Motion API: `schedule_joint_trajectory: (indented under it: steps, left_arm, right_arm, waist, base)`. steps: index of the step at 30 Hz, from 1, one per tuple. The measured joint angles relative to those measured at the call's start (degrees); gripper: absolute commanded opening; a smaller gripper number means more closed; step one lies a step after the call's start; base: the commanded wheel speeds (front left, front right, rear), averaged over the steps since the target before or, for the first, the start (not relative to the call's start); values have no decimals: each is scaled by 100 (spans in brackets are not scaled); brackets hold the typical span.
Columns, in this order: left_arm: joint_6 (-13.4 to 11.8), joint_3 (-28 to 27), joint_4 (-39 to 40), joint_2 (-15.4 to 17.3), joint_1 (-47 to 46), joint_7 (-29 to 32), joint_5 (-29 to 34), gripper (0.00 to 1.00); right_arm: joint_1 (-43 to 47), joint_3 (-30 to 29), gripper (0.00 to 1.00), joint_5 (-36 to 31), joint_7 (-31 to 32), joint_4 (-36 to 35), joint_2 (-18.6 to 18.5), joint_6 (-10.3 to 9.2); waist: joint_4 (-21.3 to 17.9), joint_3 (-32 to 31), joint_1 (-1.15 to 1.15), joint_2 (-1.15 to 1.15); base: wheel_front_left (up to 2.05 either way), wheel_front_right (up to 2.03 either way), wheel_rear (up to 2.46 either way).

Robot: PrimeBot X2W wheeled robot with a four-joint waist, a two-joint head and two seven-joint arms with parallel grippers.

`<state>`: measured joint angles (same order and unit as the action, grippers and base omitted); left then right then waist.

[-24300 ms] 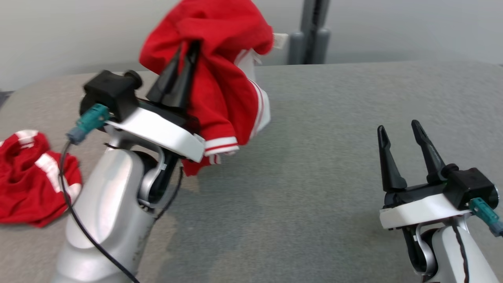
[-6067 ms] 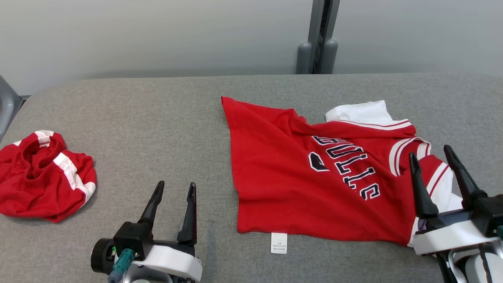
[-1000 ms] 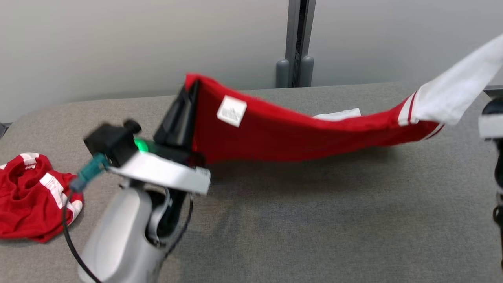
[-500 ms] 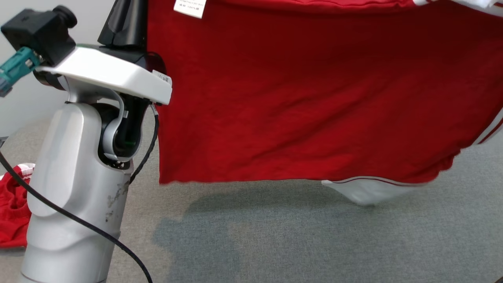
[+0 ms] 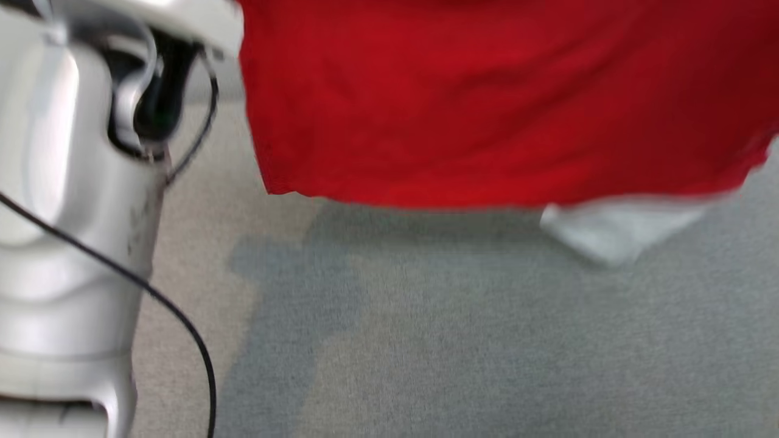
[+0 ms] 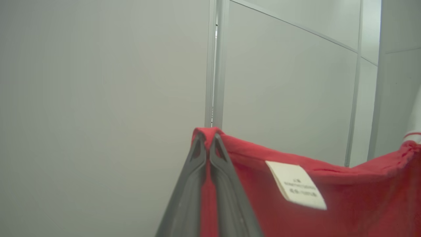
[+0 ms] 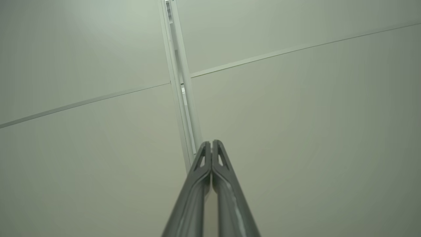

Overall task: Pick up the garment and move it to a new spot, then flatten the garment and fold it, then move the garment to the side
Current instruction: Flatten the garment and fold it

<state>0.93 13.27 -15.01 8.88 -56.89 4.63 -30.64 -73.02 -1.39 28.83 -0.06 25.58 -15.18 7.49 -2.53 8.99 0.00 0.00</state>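
Nearest to me, my left forearm stands upright over the table, with one black cable hanging along it. The left gripper has its two fingers pressed together on the top corner of the garment, and a thin fold of red cloth sticks out between the tips. One white label is sewn just beside this corner. The right gripper also has both fingers together, tip against tip. There is white cloth of the garment between them.

I count one garment. It hangs like a curtain above the table, and its shadow lies on the grey surface below. One white sleeve is its lowest part; if the sleeve touches the table I cannot tell, the picture is blurred. Behind the table stands the pale wall.
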Motion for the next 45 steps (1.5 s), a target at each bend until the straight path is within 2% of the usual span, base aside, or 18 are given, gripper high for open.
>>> schedule_joint_trajectory:
  steps: [3, 6, 11, 12, 17, 24, 30, 37, 45]
  left_arm:
    - [-3, -12, -313, -54, -748, -144, 92, 0]
    - [3, -62, -799, -132, -1434, -465, 153, 0]
    - [-24, -160, -1733, -235, -2588, -1339, 350, 0]
    - [-13, -224, -2081, -298, -2995, -1677, 350, 0]
    - [5, -322, -2742, -431, -3606, -1940, 399, 0]
    - [146, -442, -2894, -530, -3606, -1958, 726, 0]
    - [235, -597, -3048, -568, -2904, -1961, 1028, 0]
    - [425, -589, -3126, -552, -2113, -1961, 1479, 0]
    - [558, -566, -3226, -561, -1322, -1961, 1672, 0]
  right_arm:
    - [-906, 54, 0, 3, -70, 327, -48, 0]
    - [-1747, -64, 0, 197, -326, 795, 83, 0]
    - [-2886, 18, 0, 187, -1005, 1521, 252, 0]
    - [-3182, 63, 0, 218, -1256, 1767, 310, 0]
    - [-3399, -96, 0, 543, -1474, 2127, 444, -1]
    - [-2632, -168, 0, 995, -1493, 1953, 646, -1]
    - [-1733, 14, 0, 1155, -1493, 1834, 691, -1]
    - [-761, 326, 0, 1485, -1494, 1694, 566, -1]
    - [167, 767, 0, 2060, -1494, 1795, 305, -1]
  waist:
    - [7, 447, 0, 0]
    - [19, 924, 0, 0]
    - [29, 1630, 0, 0]
    - [29, 1874, 1, 0]
    - [8, 2376, 1, 0]
    - [-49, 2930, 0, 0]
    - [-120, 3162, 1, 0]
    - [-106, 2955, 1, 0]
    - [-59, 2496, 1, 0]
  base:
    - [0, 0, 0]
    - [0, 0, 0]
    - [0, 0, 0]
    - [0, 0, 0]
    - [0, 0, 0]
    - [0, 0, 0]
    - [0, 0, 0]
    - [0, 0, 0]
    - [0, 0, 0]
